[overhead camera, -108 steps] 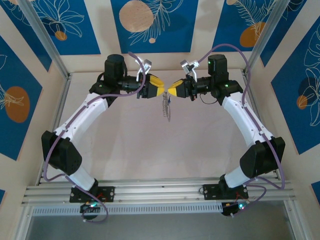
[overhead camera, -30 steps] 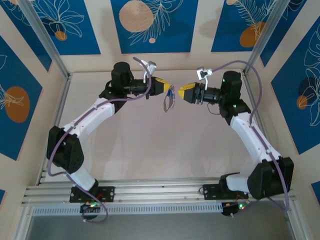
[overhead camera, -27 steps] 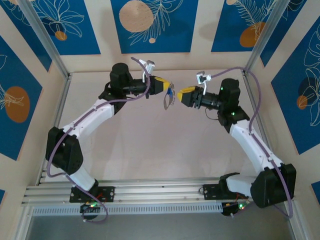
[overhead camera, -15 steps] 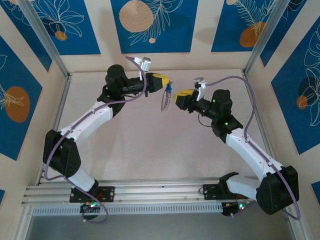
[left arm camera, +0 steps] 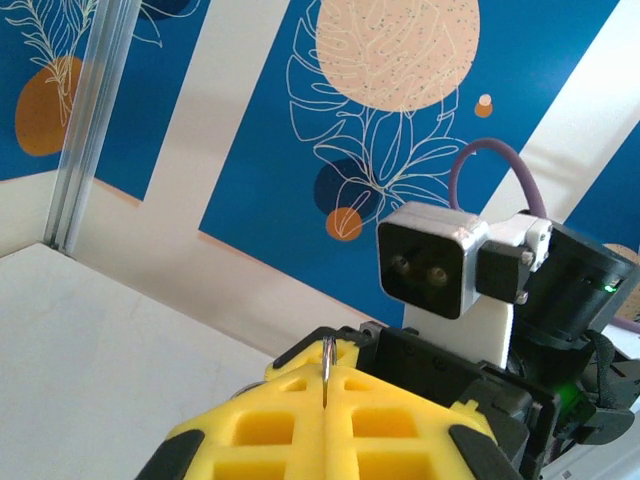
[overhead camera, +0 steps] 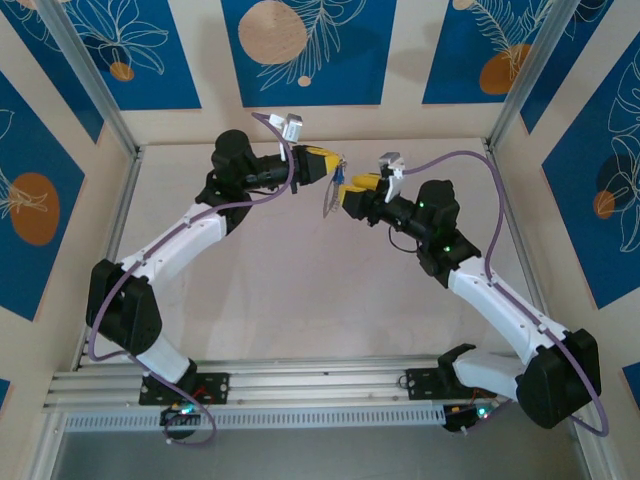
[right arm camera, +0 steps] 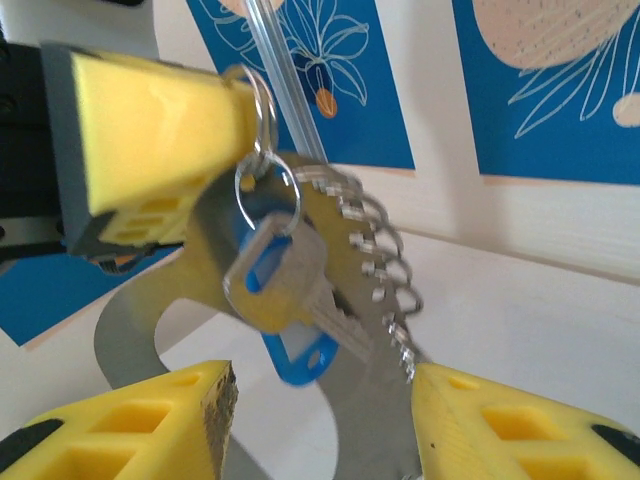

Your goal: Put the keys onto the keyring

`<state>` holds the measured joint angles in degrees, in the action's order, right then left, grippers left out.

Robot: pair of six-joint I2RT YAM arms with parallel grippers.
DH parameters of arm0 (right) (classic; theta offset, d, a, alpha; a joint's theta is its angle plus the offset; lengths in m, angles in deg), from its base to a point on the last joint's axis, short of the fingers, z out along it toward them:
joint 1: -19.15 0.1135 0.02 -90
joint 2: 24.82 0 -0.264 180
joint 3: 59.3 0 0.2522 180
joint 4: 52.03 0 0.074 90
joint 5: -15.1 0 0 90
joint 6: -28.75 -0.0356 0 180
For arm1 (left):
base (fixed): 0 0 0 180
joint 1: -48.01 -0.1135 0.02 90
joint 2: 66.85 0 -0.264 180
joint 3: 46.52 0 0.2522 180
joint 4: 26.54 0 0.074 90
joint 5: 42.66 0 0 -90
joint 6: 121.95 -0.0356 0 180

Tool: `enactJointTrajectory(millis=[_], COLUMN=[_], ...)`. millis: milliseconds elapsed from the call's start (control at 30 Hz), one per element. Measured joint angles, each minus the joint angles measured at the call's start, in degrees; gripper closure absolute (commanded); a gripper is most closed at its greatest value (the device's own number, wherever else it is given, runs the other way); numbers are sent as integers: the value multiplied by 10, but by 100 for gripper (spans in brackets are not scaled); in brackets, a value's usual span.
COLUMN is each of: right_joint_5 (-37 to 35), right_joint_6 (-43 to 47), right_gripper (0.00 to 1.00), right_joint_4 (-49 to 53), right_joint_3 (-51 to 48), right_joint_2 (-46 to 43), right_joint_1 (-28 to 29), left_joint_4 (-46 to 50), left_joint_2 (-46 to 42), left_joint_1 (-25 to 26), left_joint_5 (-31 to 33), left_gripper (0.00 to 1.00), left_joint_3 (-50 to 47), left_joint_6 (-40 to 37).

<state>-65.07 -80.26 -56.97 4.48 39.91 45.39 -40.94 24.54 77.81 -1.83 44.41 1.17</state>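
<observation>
The left gripper [overhead camera: 332, 162] is pressed together on a wire ring [right arm camera: 262, 122], from which the grey keyring [right arm camera: 190, 270] and the blue-headed key [right arm camera: 285, 290] hang in the air; the right gripper [overhead camera: 348, 194] stands spread, one finger either side of them

Yellow pads cover the left gripper [right arm camera: 150, 130] and right gripper [right arm camera: 320, 400]. The keyring [right arm camera: 200, 290] is grey with a pale toothed edge. The key [right arm camera: 285, 285] is silver and bright blue. Along the top, the wall panels [overhead camera: 300, 50] are blue with white leaf outlines and peach and orange discs.
</observation>
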Motion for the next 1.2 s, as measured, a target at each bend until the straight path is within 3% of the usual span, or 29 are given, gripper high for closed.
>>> enactJointTrajectory(millis=[300, 467, 600, 1200], right_joint_5=[-7, -7, 1, 87], right_joint_6=[15, 28, 31, 30], right_gripper=[53, 85, 100, 100], right_joint_4=[-6, -8, -8, 19], right_joint_3=[36, 48, 48, 78], right_joint_2=[25, 49, 59, 80], right_joint_1=[7, 8, 8, 8], left_joint_4=[-2, -2, -1, -28], left_joint_2=[0, 0, 0, 0], left_joint_1=[3, 4, 5, 5], left_joint_5=[0, 0, 4, 13], left_gripper=[100, 100, 100, 100], left_joint_3=[0, 0, -1, -11], left_joint_6=[0, 0, 2, 26])
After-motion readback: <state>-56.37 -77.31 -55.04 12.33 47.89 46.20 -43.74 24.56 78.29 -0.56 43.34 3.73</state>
